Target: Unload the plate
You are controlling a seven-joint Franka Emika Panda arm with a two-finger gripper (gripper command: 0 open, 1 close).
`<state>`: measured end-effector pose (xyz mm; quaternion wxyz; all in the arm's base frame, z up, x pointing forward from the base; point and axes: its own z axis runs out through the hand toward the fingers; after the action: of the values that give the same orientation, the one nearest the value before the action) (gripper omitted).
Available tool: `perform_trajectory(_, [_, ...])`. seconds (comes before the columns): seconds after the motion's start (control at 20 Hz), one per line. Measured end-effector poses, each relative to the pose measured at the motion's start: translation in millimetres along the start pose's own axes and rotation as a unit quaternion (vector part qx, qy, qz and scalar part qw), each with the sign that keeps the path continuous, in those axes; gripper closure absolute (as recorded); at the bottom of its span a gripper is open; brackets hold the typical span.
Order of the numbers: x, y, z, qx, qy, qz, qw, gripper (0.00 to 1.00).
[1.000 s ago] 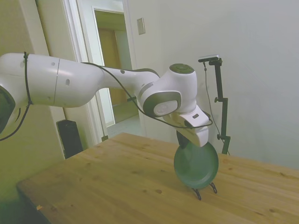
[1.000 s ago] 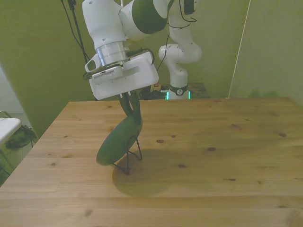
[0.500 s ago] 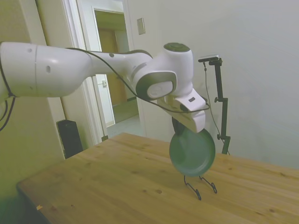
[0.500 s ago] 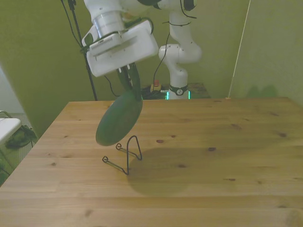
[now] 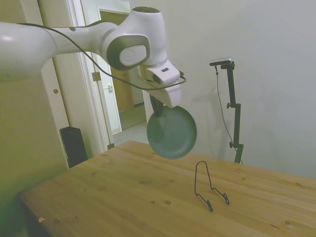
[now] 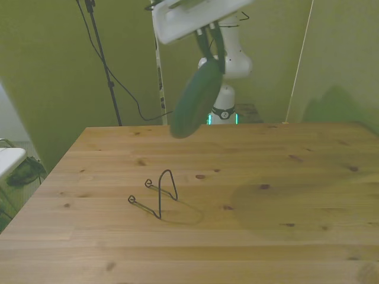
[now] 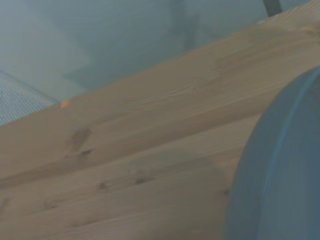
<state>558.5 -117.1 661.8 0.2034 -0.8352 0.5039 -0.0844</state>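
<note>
The teal-green plate (image 5: 172, 132) hangs on edge high above the table, well clear of the wood, and shows in the front view as a tilted dark-green disc (image 6: 195, 99). My gripper (image 5: 158, 104) is shut on the plate's upper rim, its dark fingers (image 6: 208, 42) straddling the edge. The thin black wire stand (image 5: 209, 186) (image 6: 160, 193) stands bare on the table below and to the side of the plate. In the wrist view the plate's rim (image 7: 280, 165) fills one corner, blurred, over the table's planks.
The wooden table (image 6: 266, 225) spreads around the stand. A doorway (image 5: 121, 79) and a dark speaker box (image 5: 74, 144) lie behind the table's far side in the side view. The base of my white arm (image 6: 228, 71) stands behind the table in the front view.
The plate has come off the wire stand and risen with my gripper, moving up and away from the stand. The stand now holds nothing.
</note>
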Motion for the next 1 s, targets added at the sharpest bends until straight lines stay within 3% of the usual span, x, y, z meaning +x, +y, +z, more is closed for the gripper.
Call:
perform_trajectory(0.15, [-46,-40,52,-0.049,0.023,0.014,0.9984,1.0])
perform_trajectory(0.25, [-63,-59,106,-0.095,0.041,0.032,0.9942,1.0])
perform_trajectory(0.45, [-62,-75,198,-0.164,0.072,0.061,0.9819,1.0])
perform_trajectory(0.65, [-48,-70,278,-0.22,0.077,0.081,0.9691,1.0])
perform_trajectory(1.0, [-27,-60,337,-0.253,0.083,0.096,0.9589,1.0])
